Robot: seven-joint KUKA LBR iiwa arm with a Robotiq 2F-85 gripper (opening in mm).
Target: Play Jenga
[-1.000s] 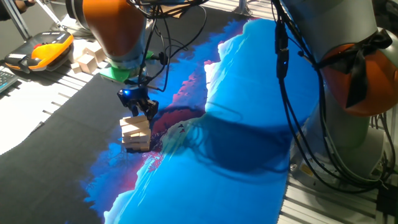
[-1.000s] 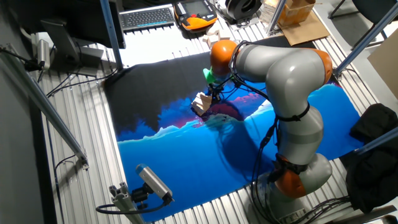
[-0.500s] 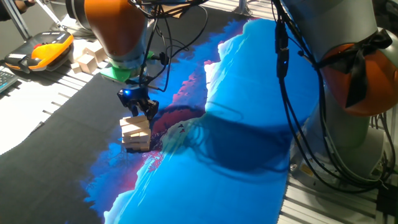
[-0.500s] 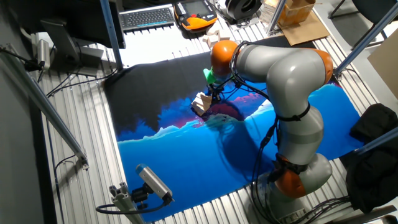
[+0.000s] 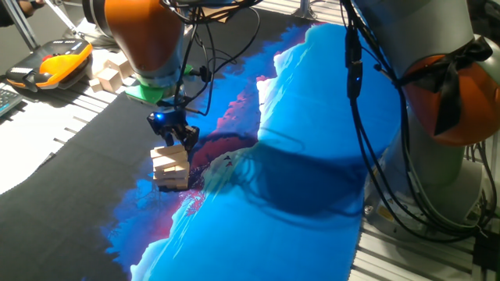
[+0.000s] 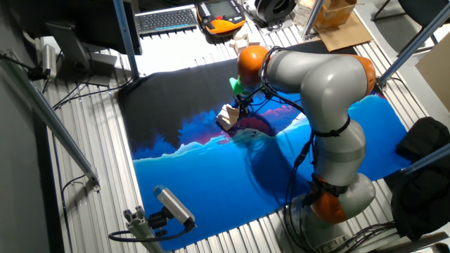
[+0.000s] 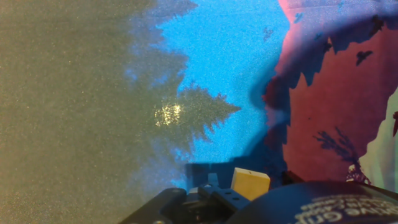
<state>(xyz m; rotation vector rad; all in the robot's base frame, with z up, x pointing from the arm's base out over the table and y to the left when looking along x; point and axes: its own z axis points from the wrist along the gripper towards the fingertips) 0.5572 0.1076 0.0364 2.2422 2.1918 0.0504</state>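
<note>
**Claw sits at the tower's top, on its far upper side**

One fixed view: the Jenga [image 5: 170,167] tower stands on the dark part of the printed mat [image 5: 312,156], near the edge where black gives way to blue and magenta. The gripper [image 5: 176,139] hangs just above and slightly behind the tower's top layer — touching it or nearly so; the frame cannot settle which. The tower lies below and a little toward the camera from the claw. Its top blocks look skewed against the lower layers, long axes running roughly left to right here. Loose blocks [image 5: 109,74] lie well apart at the mat's far edge.

The other fixed view: the tower [image 6: 226,116] is small beside the arm, with the claw [image 6: 241,104] to its upper right, close against it.

Hand view: a pale block end [image 7: 250,184] shows at the bottom edge, right by the gripper body [image 7: 205,202]. Whether the fingers pinch it or merely rest beside it, I cannot tell — the tips are out of sight. My judgement: any pull or push should run along that block's long axis.
</note>
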